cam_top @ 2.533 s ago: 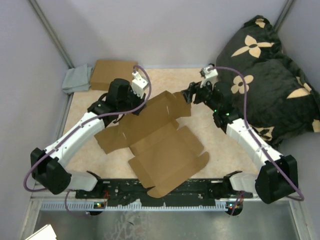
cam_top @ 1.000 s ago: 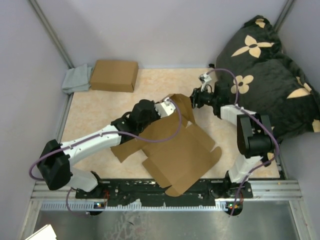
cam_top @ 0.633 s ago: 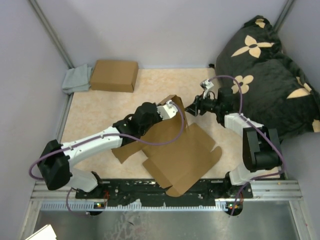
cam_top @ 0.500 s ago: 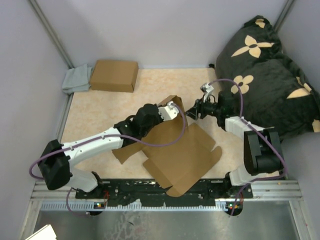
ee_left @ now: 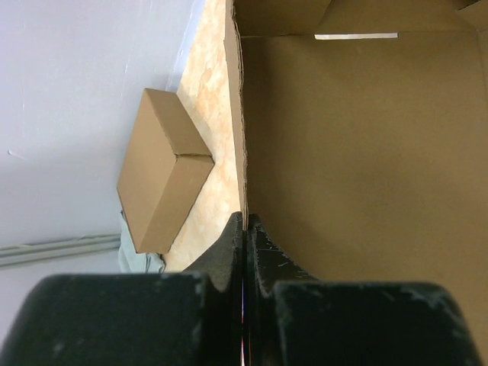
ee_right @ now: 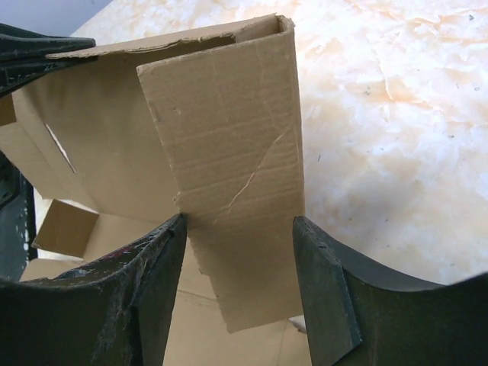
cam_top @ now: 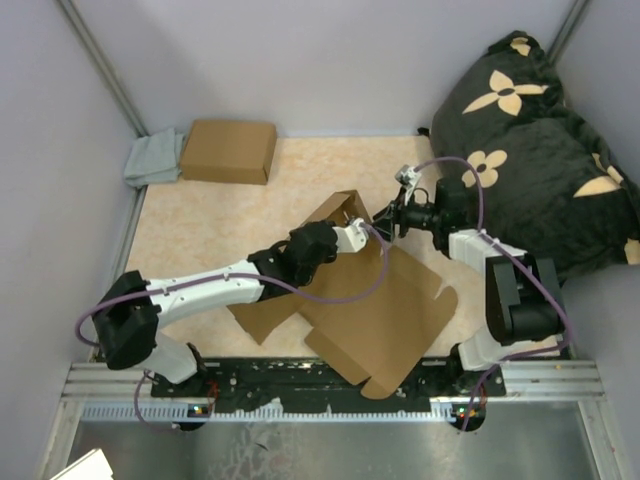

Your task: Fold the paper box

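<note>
The paper box (cam_top: 385,315) lies mostly flat at the table's front middle, with its rear panel raised upright. My left gripper (cam_top: 352,236) is shut on the edge of that raised panel; in the left wrist view the thin cardboard edge (ee_left: 237,122) runs straight into the closed fingertips (ee_left: 232,232). My right gripper (cam_top: 386,220) faces it from the right, open. In the right wrist view a side flap (ee_right: 236,145) stands between the spread fingers (ee_right: 149,286), its edge close to the left one, and neither finger presses on it.
A smooth closed brown carton (cam_top: 229,151) sits at the back left beside a grey cloth (cam_top: 153,158). A black flowered cushion (cam_top: 545,150) fills the back right. Grey walls enclose the beige tabletop (cam_top: 200,215).
My left arm has reached further right and slightly lower, and the box has slid right. The right gripper has closed in on the side flap and narrowed slightly.
</note>
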{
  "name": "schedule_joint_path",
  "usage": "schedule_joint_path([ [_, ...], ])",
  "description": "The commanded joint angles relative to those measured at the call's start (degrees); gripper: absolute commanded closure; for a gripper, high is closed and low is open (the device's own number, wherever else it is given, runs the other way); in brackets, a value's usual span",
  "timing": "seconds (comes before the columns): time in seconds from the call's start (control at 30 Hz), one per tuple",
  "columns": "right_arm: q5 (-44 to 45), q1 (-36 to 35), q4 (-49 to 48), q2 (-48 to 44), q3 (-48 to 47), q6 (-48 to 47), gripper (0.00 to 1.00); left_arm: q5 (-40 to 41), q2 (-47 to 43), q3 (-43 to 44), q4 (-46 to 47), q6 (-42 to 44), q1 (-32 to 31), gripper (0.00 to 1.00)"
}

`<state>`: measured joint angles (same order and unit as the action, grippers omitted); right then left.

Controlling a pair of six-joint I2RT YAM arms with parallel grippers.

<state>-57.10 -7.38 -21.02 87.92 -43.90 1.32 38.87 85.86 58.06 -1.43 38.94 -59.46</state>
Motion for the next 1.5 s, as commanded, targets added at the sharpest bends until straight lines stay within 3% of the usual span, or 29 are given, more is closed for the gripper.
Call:
schedule_joint_path([
  [0.0, -3.5, -0.3, 3.2, 3.1, -5.9, -6.5, 0.41, 3.2, 0.8, -0.1, 1.9, 1.8, -1.5, 1.00],
  [0.43, -4.1, -0.1, 10.1, 3.9, -9.4, -11.9, 0.41, 3.2, -1.3, 0.5, 3.4, 2.9, -3.8, 1.00],
  [0.83, -21.4, 9.4, 12.6, 3.3, -10.2, -15.4, 0.36, 2.5, -3.0, -0.6, 2.7, 3.7, -6.5, 1.00],
  [1.07, -26.7, 9.6, 15.4, 9.2, -12.8, -15.9, 0.36, 3.9, -1.8, -1.8, 2.6, 5.1, -6.6, 1.00],
  [1.23, -27.1, 10.0, 19.4, 7.9, -14.0, -18.7, 0.37, 5.9, -2.6, -2.4, 2.5, 5.8, -7.0, 1.00],
  [1.33, -26.2, 11.3, 10.1, 7.3, -12.8, -10.0, 0.40, 6.3, -3.4, -3.0, 2.7, 6.0, -7.2, 1.00],
  [1.47, -21.9, 14.3, -31.1, 6.0, -5.9, 20.1, 0.39, 6.5, -5.2, -4.8, 4.6, 7.3, -8.0, 1.00],
])
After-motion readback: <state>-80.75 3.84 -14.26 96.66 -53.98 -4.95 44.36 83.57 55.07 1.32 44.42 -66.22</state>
